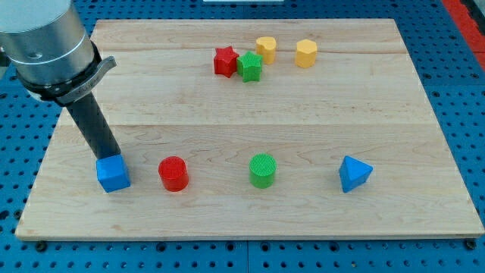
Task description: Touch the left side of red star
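The red star (224, 61) lies near the view's top centre on the wooden board (242, 136), touching the green star (249, 67) on its right. My tip (111, 157) is at the view's lower left, right behind the blue cube (113, 173) and touching its top edge. The tip is far to the left of and below the red star.
Two yellow blocks (266, 48) (306, 53) sit right of the stars. A red cylinder (173, 174), a green cylinder (262, 170) and a blue triangle (354, 174) lie in a row along the view's bottom. Blue pegboard (23, 152) surrounds the board.
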Controlling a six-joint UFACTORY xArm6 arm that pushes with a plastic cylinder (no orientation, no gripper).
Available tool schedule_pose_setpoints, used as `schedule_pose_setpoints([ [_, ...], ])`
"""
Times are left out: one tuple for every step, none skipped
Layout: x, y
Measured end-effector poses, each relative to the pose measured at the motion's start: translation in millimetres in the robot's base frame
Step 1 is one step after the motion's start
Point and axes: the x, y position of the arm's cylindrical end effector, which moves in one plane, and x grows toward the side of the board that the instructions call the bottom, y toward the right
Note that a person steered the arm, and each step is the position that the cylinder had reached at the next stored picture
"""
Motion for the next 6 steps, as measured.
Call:
schedule_pose_setpoints([
  [-13.9, 2.1],
  [-80.4, 43.1],
  [-116.9, 91.0],
  [-125.2, 91.0],
  [-162.2, 93.8],
  [-175.3, 129.7],
])
